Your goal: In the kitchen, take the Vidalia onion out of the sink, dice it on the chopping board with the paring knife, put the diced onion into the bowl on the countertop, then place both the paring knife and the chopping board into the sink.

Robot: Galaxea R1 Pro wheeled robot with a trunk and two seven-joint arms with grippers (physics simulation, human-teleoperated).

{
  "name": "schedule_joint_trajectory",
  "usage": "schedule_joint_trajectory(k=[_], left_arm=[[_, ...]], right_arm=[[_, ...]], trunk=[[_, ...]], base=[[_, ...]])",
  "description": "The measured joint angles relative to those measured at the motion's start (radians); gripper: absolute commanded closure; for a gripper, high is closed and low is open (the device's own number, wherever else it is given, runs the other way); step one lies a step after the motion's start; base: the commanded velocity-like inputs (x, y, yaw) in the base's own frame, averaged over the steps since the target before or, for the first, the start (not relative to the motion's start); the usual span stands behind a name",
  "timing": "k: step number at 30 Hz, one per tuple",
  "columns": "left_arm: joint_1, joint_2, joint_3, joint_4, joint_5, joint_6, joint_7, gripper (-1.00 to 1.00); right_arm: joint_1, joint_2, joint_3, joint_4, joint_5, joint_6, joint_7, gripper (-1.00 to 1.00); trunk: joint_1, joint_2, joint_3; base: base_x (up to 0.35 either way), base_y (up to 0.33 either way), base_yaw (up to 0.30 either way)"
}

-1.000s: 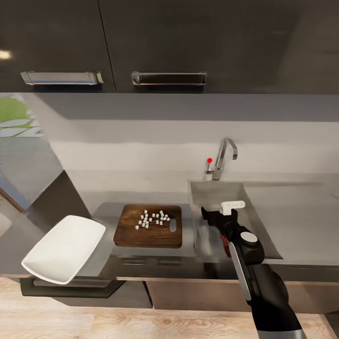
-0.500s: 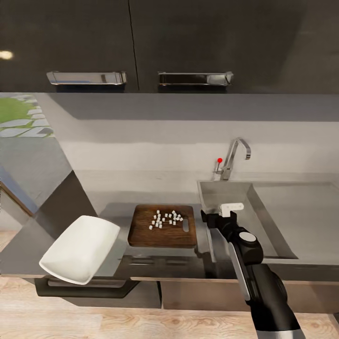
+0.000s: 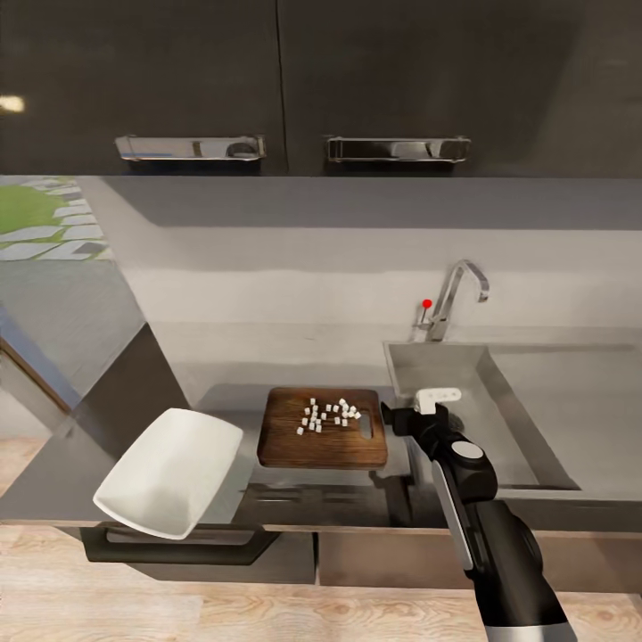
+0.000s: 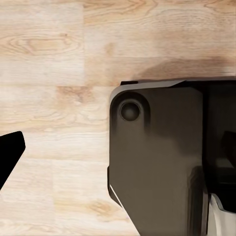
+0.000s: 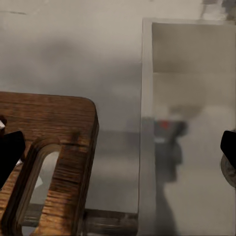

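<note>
A grey countertop (image 3: pixel 223 397) was seen under dark cabinets (image 3: pixel 357 80); the right gripper (image 5: pixel 118 147) was held spread above the sink (image 3: pixel 535 419) edge.

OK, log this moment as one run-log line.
stage: onion diced | diced onion: on chopping board | bowl: empty, counter edge | right end effector: open, between board and sink

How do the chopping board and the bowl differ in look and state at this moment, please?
The chopping board is dark brown wood with a slot handle; the bowl is plain white. The chopping board is flat; the bowl has raised sides. The chopping board carries the small white onion dice; the bowl holds nothing. Both rest on the countertop, left of the sink.
</note>
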Motion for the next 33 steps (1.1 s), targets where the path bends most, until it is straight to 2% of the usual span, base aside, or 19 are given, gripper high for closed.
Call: schedule_joint_trajectory(k=[7, 33], left_arm=[[-0.001, 0.0, 0.0, -0.001, 0.0, 0.0, 0.0, -1.0], [0.0, 0.0, 0.0, 0.001, 0.0, 0.0, 0.0, -1.0]], right_arm=[[0.0, -0.001, -0.002, 0.01, 0.0, 0.019, 0.0, -1.0], [0.0, 0.0, -0.008, 0.022, 0.0, 0.021, 0.0, -1.0]], trunk=[[0.0, 0.0, -0.003], [0.0, 0.0, -0.045]], base=[[0.0, 0.081, 0.0], [0.0, 0.003, 0.0]])
